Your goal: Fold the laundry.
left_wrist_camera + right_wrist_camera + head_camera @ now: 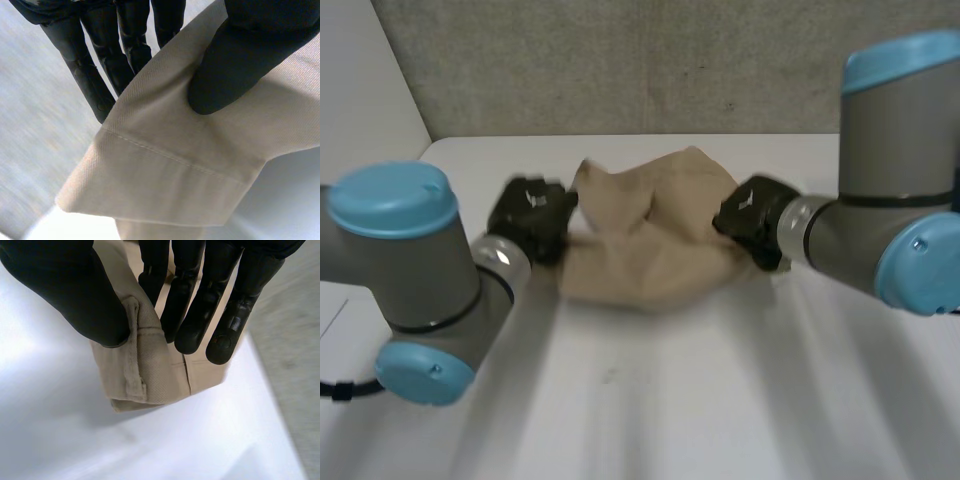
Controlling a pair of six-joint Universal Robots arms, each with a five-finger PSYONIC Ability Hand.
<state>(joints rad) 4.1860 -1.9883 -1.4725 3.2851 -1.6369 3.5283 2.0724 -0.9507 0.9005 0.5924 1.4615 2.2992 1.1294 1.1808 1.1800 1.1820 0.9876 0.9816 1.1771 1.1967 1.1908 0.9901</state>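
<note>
A beige garment (pixel 650 235) lies bunched on the white table (pixel 650 400) between my two hands. My left hand (pixel 532 218) grips its left edge. In the left wrist view the thumb (pixel 235 65) presses a hemmed edge of the garment (pixel 165 165) against the fingers (pixel 95 75) behind it. My right hand (pixel 752 218) holds the right edge. In the right wrist view its thumb (pixel 85 295) and fingers (pixel 200 315) pinch a seamed, folded corner of the garment (pixel 155 375). Both pinched edges sit raised off the table, and the cloth sags between them.
A grey wall (pixel 620 60) runs behind the table's far edge. Bare table surface stretches in front of the garment toward me. The left arm (pixel 410 270) and right arm (pixel 890 200) flank the cloth.
</note>
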